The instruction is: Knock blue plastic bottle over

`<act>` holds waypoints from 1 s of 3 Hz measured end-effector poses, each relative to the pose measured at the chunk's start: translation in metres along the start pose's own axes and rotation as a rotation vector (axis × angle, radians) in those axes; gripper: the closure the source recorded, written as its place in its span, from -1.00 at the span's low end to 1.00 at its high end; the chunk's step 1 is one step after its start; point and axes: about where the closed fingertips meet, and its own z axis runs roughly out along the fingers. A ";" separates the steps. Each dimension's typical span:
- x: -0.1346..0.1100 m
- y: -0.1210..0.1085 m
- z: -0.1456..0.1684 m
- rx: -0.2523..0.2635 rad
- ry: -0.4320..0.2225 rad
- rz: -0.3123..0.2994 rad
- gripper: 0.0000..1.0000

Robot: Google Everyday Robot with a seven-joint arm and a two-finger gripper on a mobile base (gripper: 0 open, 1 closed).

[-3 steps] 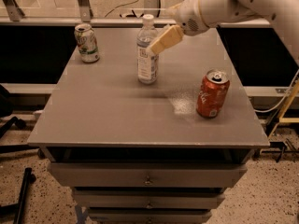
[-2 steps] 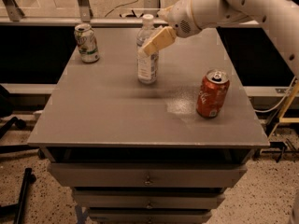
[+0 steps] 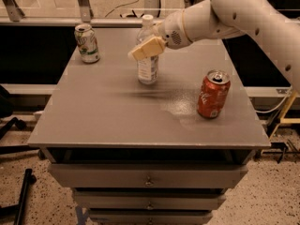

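The blue plastic bottle stands upright on the grey table, in the back middle of the top. It is clear with a white cap and a pale label. My gripper reaches in from the right on a white arm. Its tan fingers lie across the front of the bottle's upper body, just below the neck, and hide that part.
A green-and-white soda can stands at the back left. A red soda can stands at the right front. The table has drawers below. A rail and dark gap run behind the table.
My gripper has moved left, from beside the bottle's right shoulder to across its front. The bottle still stands upright in the same spot.
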 end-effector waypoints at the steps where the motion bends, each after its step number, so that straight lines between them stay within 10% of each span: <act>1: 0.000 0.010 -0.001 0.006 0.008 0.023 -0.03; 3: -0.007 0.005 -0.016 0.031 0.083 -0.010 0.89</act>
